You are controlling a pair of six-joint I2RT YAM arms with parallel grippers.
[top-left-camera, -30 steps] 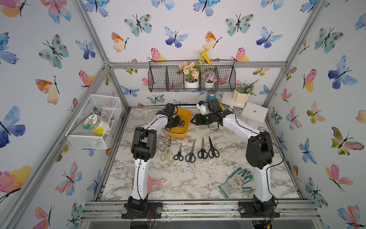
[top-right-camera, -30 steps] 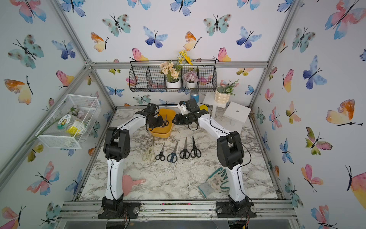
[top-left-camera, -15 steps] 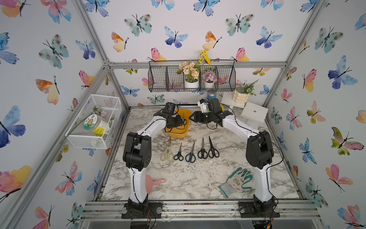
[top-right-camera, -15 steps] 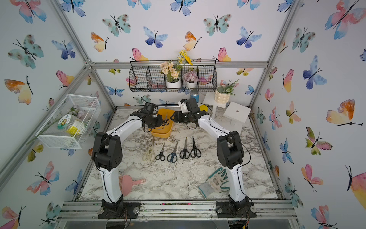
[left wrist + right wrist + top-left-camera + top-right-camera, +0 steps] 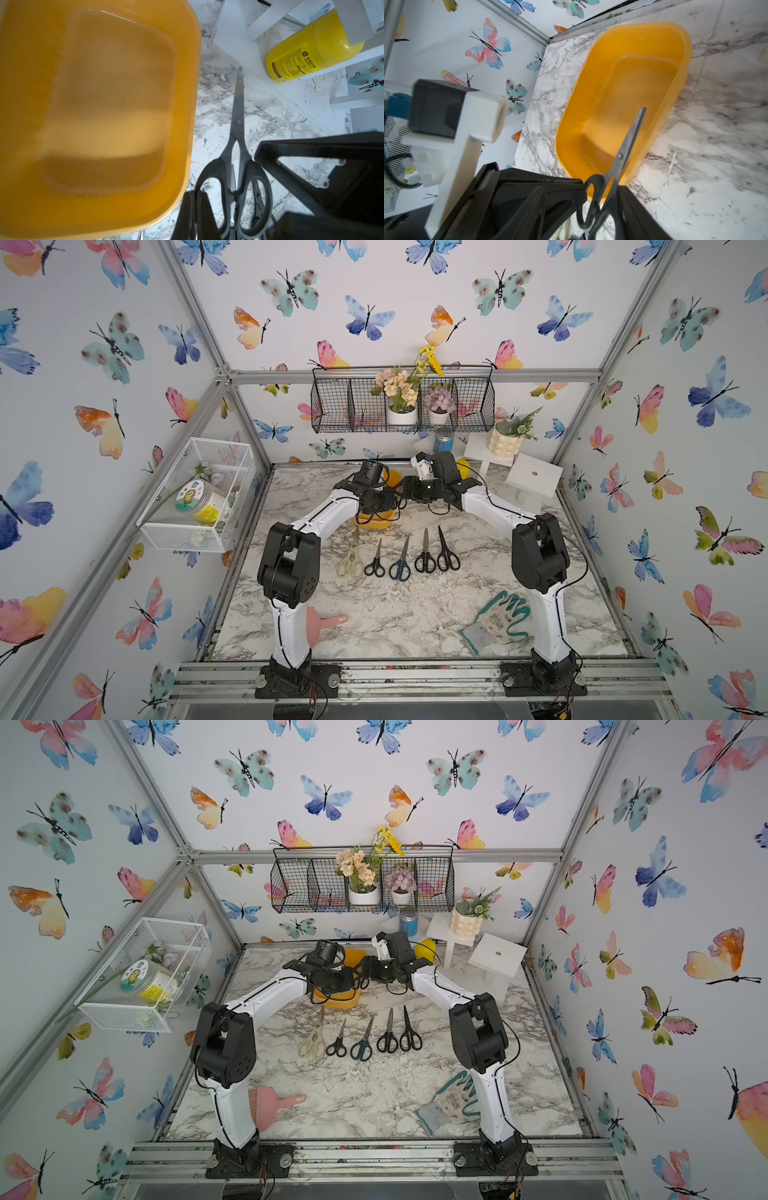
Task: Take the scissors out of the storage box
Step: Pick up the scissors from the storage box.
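Observation:
The yellow-orange storage box [image 5: 374, 521] [image 5: 337, 1003] stands at the back of the marble table, and both wrist views show its inside [image 5: 193, 83] [image 5: 683, 52] bare. A black-handled pair of scissors [image 5: 238, 124] [image 5: 629, 141] hangs beside the box above the tabletop. My left gripper [image 5: 195, 195] [image 5: 376, 502] is shut on the rim of one handle ring. My right gripper [image 5: 603, 187] [image 5: 409, 493] has its open fingers around the handles from the opposite side. Several more pairs lie in a row nearer the front: cream-handled [image 5: 351, 562], small black [image 5: 375, 566], blue [image 5: 400, 568] and two black [image 5: 425, 560] [image 5: 448, 558].
A yellow bottle [image 5: 311, 45] [image 5: 463, 468] lies by white stands [image 5: 534, 481] at the back right. A glove [image 5: 498, 622] and a pink scoop [image 5: 328, 620] lie near the front. A white mesh basket [image 5: 195, 497] hangs on the left wall, a black wire basket [image 5: 403, 406] on the back wall.
The left arm's elbow has swung outward to the left and its wrist has shifted a little toward the right gripper. The two grippers now meet beside the box.

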